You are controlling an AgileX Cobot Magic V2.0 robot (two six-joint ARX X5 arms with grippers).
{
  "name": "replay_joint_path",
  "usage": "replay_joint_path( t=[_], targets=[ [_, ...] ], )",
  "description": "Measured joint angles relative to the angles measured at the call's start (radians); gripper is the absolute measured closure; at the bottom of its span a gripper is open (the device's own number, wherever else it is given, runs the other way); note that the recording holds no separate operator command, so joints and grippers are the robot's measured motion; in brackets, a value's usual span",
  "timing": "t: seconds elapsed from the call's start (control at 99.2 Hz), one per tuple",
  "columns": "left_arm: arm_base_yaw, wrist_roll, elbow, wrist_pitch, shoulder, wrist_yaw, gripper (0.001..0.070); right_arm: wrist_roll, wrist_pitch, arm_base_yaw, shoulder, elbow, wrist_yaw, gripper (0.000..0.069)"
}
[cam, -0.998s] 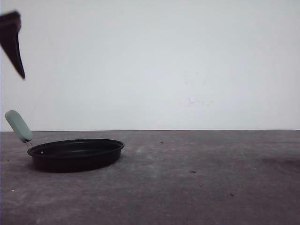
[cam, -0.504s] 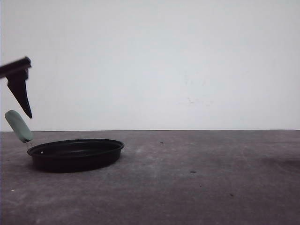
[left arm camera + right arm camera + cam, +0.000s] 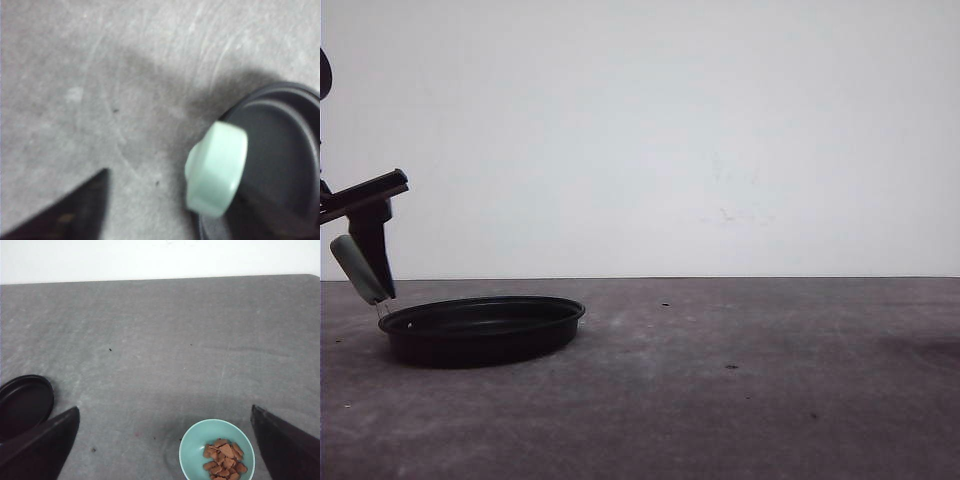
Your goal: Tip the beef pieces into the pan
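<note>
Your left gripper's fingers (image 3: 372,255) hang at the far left of the front view, one dark tip pointing down right at the pan's mint-green handle (image 3: 358,268). From the left wrist view you see one dark finger (image 3: 75,212) apart from that handle (image 3: 216,170), and you cannot tell how wide the left gripper (image 3: 365,250) is spread or whether it touches the handle.

Moving right, the pan (image 3: 480,328) sits flat on the grey table (image 3: 720,380), its black bowl bare inside in the left wrist view (image 3: 280,150).

Further right, your right gripper (image 3: 165,450) is spread wide, holding nothing: its two dark fingers (image 3: 40,445) stand well apart, with a teal bowl (image 3: 192,450) on the table between them. The beef pieces (image 3: 224,460) lie heaped in that bowl, well apart from the pan (image 3: 22,402).
</note>
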Motion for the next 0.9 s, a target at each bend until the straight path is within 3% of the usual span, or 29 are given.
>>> replay_joint_path(
  t=[0.192,0.353,0.484,0.615,0.897],
  targets=[
    [-0.004,-0.008,0.000,0.019,0.002,0.001,0.0466,0.000,-0.013,0.000,0.000,0.000,0.000,0.0007],
    [-0.004,-0.010,0.000,0.034,0.002,0.006,0.0649,0.000,-0.030,0.000,0.000,0.000,0.000,0.0007],
    [-0.004,-0.010,0.000,0.037,0.000,0.025,0.0658,0.000,-0.031,0.000,0.000,0.000,0.000,0.0007],
    [-0.001,-0.010,0.000,0.044,-0.005,0.089,0.0665,0.000,-0.035,0.000,0.000,0.000,0.027,0.0007],
    [-0.002,-0.010,-0.002,0.037,-0.175,0.146,0.0668,0.000,-0.124,0.000,0.019,-0.018,0.200,0.0009]
  ],
)
